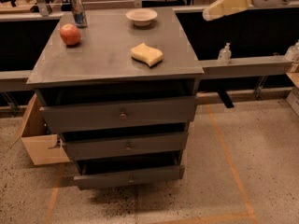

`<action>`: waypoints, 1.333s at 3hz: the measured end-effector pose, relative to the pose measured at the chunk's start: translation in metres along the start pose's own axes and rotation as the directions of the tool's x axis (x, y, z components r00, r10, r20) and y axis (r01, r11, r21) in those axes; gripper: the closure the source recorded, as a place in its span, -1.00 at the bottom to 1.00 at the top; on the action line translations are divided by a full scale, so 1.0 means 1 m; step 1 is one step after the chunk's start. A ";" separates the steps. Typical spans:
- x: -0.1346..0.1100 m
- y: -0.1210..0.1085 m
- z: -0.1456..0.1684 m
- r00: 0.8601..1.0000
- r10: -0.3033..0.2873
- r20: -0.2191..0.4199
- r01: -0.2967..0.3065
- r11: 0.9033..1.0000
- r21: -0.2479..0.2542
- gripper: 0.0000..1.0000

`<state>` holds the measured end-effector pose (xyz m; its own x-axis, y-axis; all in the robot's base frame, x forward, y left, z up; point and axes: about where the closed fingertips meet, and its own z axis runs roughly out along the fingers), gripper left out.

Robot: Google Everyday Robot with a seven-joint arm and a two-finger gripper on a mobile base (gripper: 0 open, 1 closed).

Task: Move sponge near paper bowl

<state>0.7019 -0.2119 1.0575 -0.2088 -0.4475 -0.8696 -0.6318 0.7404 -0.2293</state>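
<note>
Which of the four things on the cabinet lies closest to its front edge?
The pale yellow sponge; apple, can and paper bowl sit farther back. The gripper hangs beyond the cabinet's right edge.

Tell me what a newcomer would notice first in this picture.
Probably the pale yellow sponge lying front right on top of the grey drawer cabinet, with the paper bowl at the back edge behind it. Next, the red apple at the left, and the gripper hanging in the air beyond the cabinet's right side.
</note>
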 end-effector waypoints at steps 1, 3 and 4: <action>-0.020 0.003 0.054 0.991 -0.119 -0.060 0.122 0.992 0.034 -1.00; -0.025 0.015 0.076 0.992 -0.112 -0.057 0.116 0.991 0.062 -1.00; -0.022 0.041 0.108 1.000 -0.013 -0.011 0.014 0.996 0.086 -1.00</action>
<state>0.7611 -0.1175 1.0195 -0.2088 -0.4622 -0.8618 -0.5677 0.7749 -0.2780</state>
